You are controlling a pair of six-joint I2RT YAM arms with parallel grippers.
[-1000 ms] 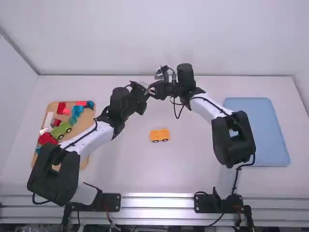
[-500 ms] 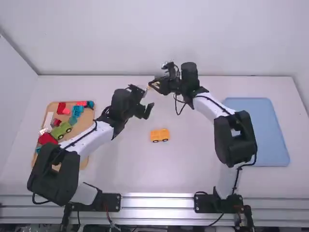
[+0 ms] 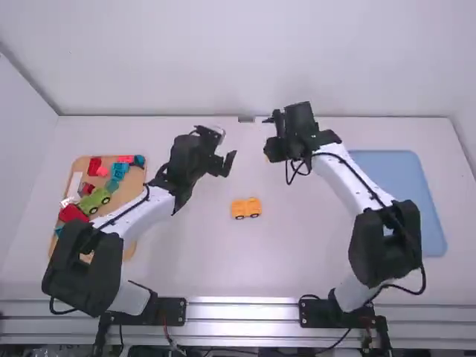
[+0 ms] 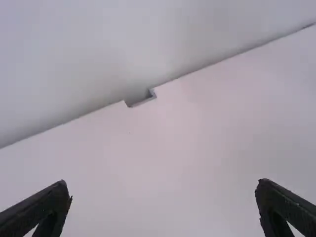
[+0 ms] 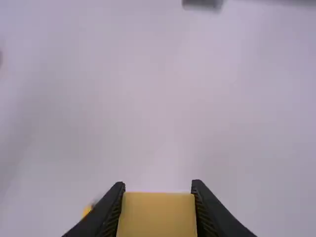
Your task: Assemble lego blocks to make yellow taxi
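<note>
High view tells that the right gripper (image 5: 158, 182) has drawn away from the left gripper (image 4: 164, 182), now spread and empty. It pinches a yellow block (image 5: 158, 215), probably meant for the yellow car (image 3: 246, 208), which waits mid-surface (image 3: 290, 253).

Left: wooden tray (image 3: 134, 182) holding green wheeled block (image 3: 94, 200), red blocks (image 3: 94, 166), teal blocks (image 3: 120, 171). Right: flat blue tray (image 3: 394, 172).

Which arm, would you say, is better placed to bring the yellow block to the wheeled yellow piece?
Probably the right: its gripper holds the yellow block, while the left gripper is open and empty. The wheeled yellow piece sits between them.
</note>
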